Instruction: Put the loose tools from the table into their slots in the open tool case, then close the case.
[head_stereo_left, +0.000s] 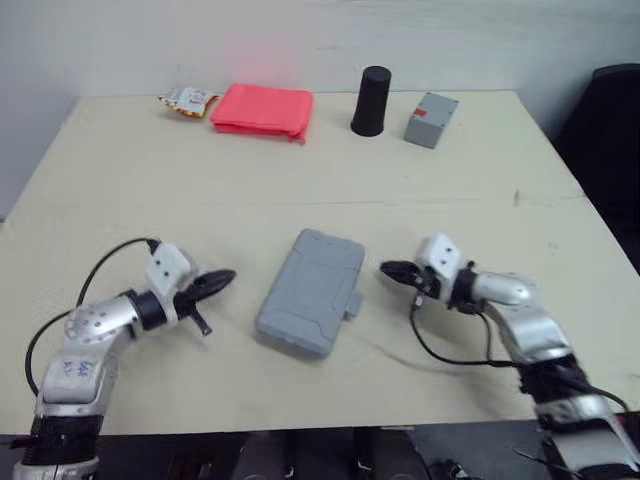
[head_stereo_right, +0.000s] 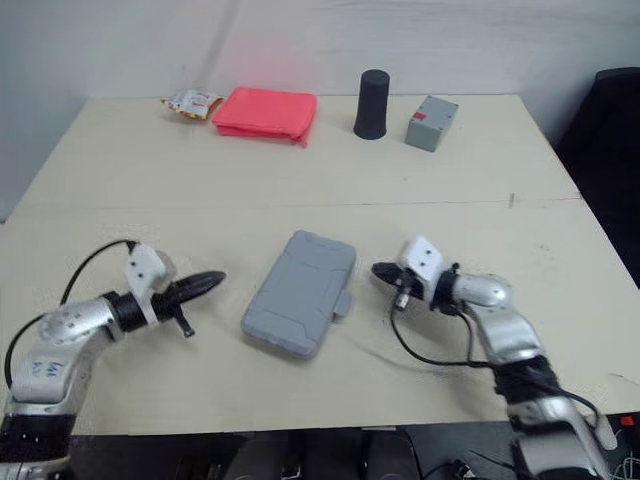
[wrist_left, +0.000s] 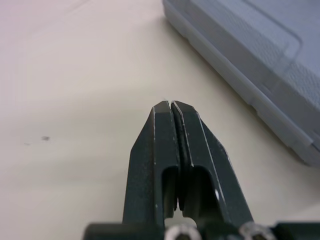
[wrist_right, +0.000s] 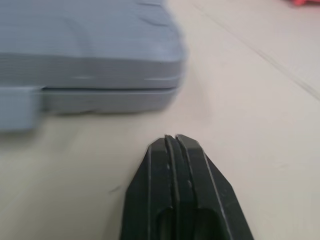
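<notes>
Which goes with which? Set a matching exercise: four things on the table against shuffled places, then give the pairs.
1. grey tool case
2. black cup
3. red folded cloth
4. grey box

A. far row, rightmost
B. between the left gripper and the right gripper
C. next to the snack packet
D. between the cloth and the box

Pairs: 1-B, 2-D, 3-C, 4-A

Both your grippers closed, tips facing each other
Your left gripper (head_stereo_left: 224, 278) points inward from a bent elbow, and your right gripper (head_stereo_left: 388, 268) points back at it, well apart, with the wrist cocked; on each, the black fingers (wrist_left: 162, 142) sit pressed together tip to tip
</notes>
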